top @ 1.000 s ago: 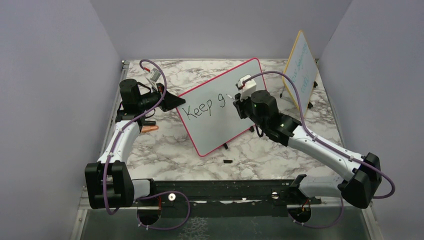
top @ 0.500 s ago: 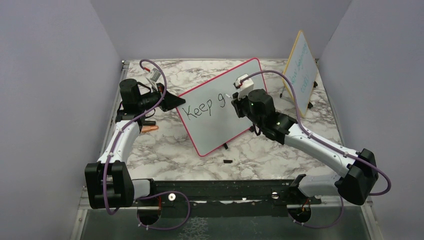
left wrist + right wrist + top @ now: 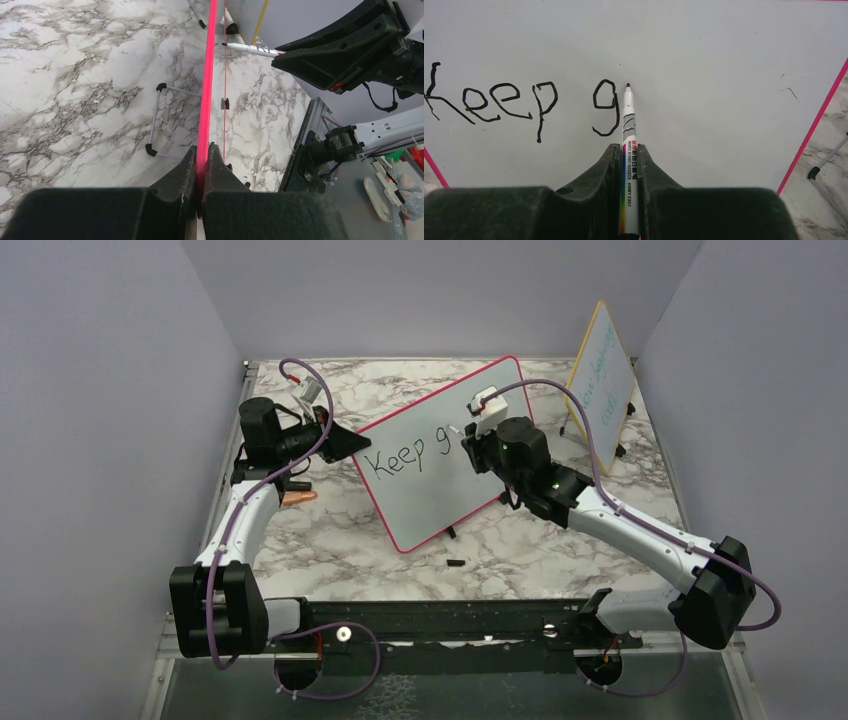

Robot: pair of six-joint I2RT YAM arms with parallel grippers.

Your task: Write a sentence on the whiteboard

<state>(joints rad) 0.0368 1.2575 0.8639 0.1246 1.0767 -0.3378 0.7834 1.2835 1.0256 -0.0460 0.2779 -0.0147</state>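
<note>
The whiteboard [image 3: 430, 475] with its pink-red frame stands tilted at mid table. It bears the black words "Keep g" [image 3: 405, 455], also seen in the right wrist view [image 3: 519, 102]. My left gripper [image 3: 345, 443] is shut on the board's left edge; the pink frame [image 3: 206, 90] runs between its fingers. My right gripper [image 3: 468, 445] is shut on a white marker [image 3: 629, 150]. The marker's black tip [image 3: 627, 86] sits just right of the "g", at the board's face [image 3: 704, 70]. The marker also shows in the left wrist view [image 3: 250, 48].
A smaller yellow-framed board [image 3: 600, 380] with teal writing stands at the back right. A small orange thing [image 3: 298, 498] lies by the left arm. A small black piece [image 3: 455, 563] lies on the marble in front of the board. The board's wire stand [image 3: 157, 120] rests behind it.
My right gripper with the marker has shifted slightly left along the board, closer to the "g". The left arm and the board have not moved.
</note>
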